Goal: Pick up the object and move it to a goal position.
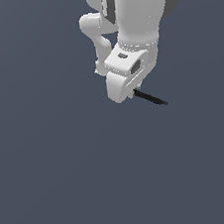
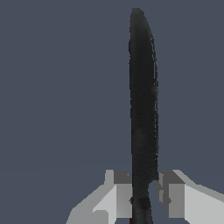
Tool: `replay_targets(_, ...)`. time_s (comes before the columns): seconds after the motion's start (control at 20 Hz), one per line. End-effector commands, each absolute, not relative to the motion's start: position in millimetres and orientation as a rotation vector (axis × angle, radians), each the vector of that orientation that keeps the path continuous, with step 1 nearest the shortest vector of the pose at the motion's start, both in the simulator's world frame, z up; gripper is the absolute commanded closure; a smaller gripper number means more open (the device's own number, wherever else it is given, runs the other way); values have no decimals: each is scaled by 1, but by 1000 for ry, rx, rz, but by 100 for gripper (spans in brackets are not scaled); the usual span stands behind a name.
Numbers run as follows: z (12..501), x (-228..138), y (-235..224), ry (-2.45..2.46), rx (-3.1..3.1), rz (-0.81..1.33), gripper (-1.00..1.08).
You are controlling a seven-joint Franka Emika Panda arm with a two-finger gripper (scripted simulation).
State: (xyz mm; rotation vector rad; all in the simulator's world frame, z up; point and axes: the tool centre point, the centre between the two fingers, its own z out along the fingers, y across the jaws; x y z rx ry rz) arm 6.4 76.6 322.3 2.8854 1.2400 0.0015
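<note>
White Panda arm point(image 1: 131, 16) comes in from the top of the exterior frame, a bit right of center, wrist bent down toward the middle. The gripper point(image 1: 131, 92) sits just above frame center; the fingers themselves are mostly hidden behind the white hand body in this view.

The knife point(image 1: 150, 98) pokes out from under the gripper, black blade slanting down toward the exterior view's right, tip ending right of center. Handle end is tucked into the hand, not visible here.

Wrist view: the knife point(image 2: 142, 109) runs as a long dark blade from the bottom center up to near the top of the frame, slightly tapered at the far tip. Two gray fingers point(image 2: 118, 192) flank it at the bottom edge. The gripper point(image 2: 144, 194) is clamped around the lower part of the blade; one finger looks flush against it, the other has a thin sliver of gap or shading, hard to tell which. A tiny bit of red shows at the very bottom edge beside the blade, probably the handle.

Background is flat dark blue-gray floor point(image 1: 53, 181) in both views. Can't tell from the pictures whether the knife is off the floor or touching it.
</note>
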Motion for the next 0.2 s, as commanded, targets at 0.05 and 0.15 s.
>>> replay_targets(0.05,332,4,79,1239,2887,0,108)
replay_targets(0.15,333,4,79,1239,2887,0,108)
